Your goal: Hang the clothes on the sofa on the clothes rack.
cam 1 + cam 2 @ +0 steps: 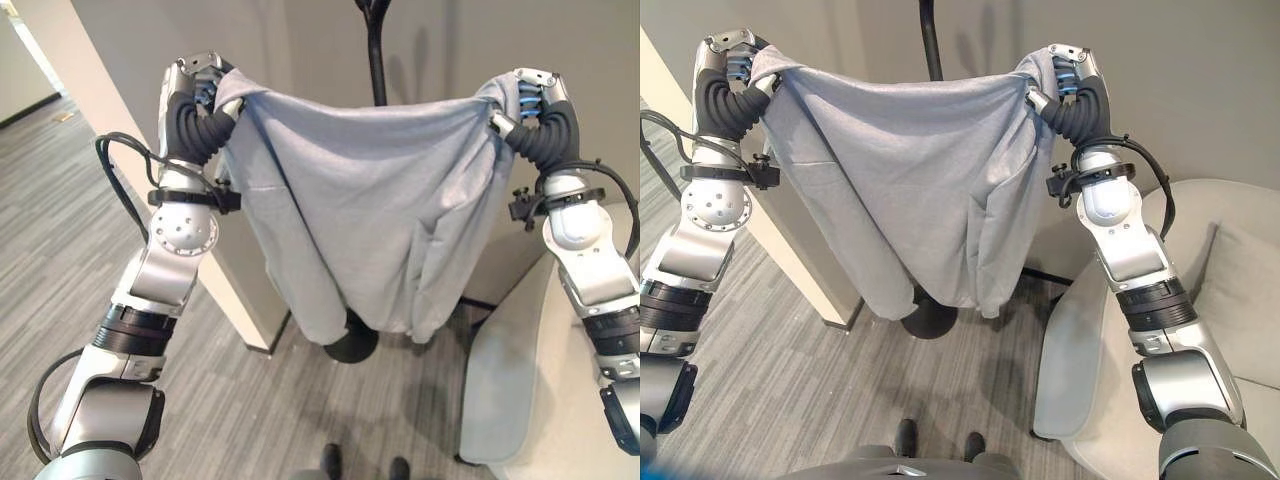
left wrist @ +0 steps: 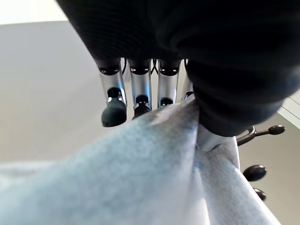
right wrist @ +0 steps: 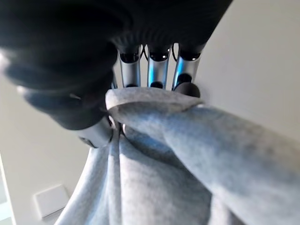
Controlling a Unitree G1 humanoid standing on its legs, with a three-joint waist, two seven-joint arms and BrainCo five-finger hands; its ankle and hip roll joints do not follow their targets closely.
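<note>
Left hand [image 1: 205, 85] and right hand [image 1: 520, 100] are each pinching a top corner of the grey garment [image 1: 360, 210], both arms raised high and spread, cloth sagging between them. It is hanging in front of the black clothes rack [image 1: 377, 60], off the sofa [image 1: 1230, 300]. Carry step, I judge; next, lifting over the rack's hooks [image 2: 262, 133].

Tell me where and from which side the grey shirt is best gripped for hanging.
Grip the grey shirt at its two top corners, from below, as the left hand and right hand do: it then hangs spread in front of the black rack pole.
</note>
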